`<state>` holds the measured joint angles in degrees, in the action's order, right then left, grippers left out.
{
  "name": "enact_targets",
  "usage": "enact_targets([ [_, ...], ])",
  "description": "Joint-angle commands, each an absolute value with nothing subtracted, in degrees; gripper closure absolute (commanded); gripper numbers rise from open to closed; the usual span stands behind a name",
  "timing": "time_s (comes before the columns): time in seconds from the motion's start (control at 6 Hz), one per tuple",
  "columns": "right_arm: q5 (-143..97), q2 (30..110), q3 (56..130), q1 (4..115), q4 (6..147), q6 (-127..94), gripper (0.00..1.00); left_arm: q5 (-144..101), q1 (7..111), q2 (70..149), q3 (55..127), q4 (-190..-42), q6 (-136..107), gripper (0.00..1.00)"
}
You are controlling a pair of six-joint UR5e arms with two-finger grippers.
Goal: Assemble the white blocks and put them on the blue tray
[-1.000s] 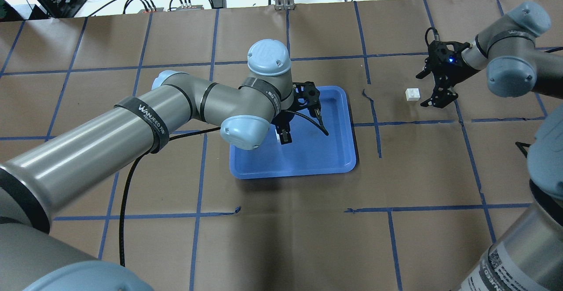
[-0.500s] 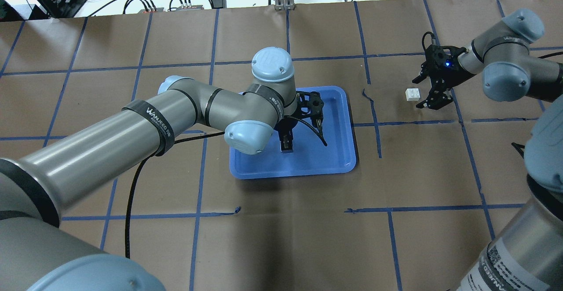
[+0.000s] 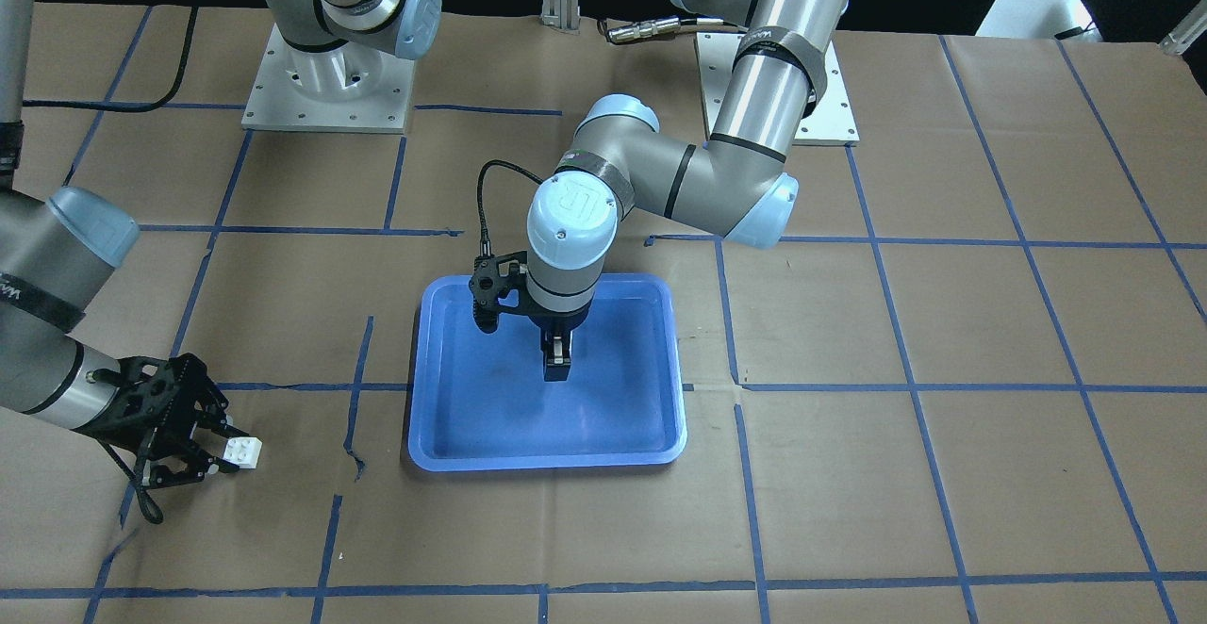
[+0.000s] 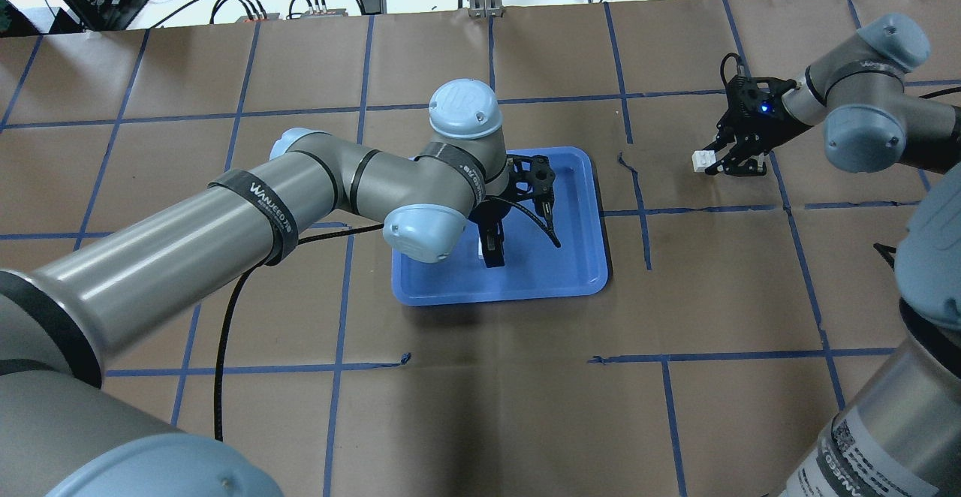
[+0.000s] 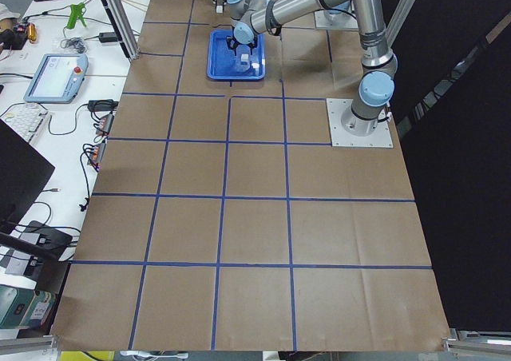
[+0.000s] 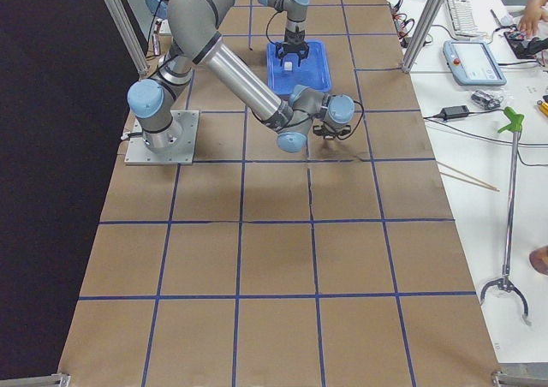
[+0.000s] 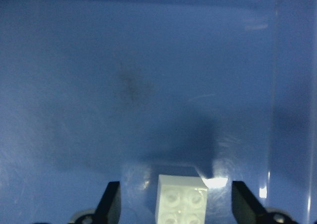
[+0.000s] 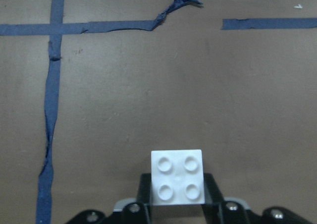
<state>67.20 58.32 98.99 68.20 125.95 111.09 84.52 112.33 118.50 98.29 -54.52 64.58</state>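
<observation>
1. Right gripper [image 4: 712, 161] has gone from spread beside the loose block [image 4: 702, 160] to pinched in on it. The block itself has hardly shifted.
2. Left gripper [image 4: 492, 251] has slid a little across the blue tray [image 4: 578, 257] toward the robot's side and sits low over the tray floor.
3. Right gripper state: narrow, with the fingers [image 8: 144, 192] tight against both sides of the loose block, studs up. I can't tell if it's lifted off the brown surface [image 4: 480, 392] yet; it looks still down or barely up, well apart from the tray.
4. Left gripper state: wide. In the left wrist view both fingers stand clear of the tray block [image 7: 181, 201], with a gap on each side.
5. Tray block looks to be resting on the tray floor, studs up, between the left fingers (shadow right under it, so probably set down).
6. Progress, as a judgement: roughly the first part is done, with one block in the tray and the other one grasped.
7. Left to do: carry the loose block over, line up the studs, press it onto the tray block and let go. Nothing is joined yet.
</observation>
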Motion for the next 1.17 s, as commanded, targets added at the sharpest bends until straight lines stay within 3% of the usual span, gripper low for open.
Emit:
enact_targets([
  [0.0, 67.06, 58.62, 98.62, 68.20, 125.86, 111.45, 0.68, 84.81, 111.19, 112.81, 96.43, -59.54, 63.64, 0.01],
  [0.5, 67.41, 64.47, 95.80, 68.55, 121.15, 110.92, 0.68, 86.38, 105.21, 102.07, 84.32, -85.29, 54.29, 0.01],
  [1.0, 67.24, 72.32, 97.72, 71.61, 112.59, 110.83, 0.68, 87.89, 100.64, 94.06, 86.30, -88.25, 29.35, 0.01],
])
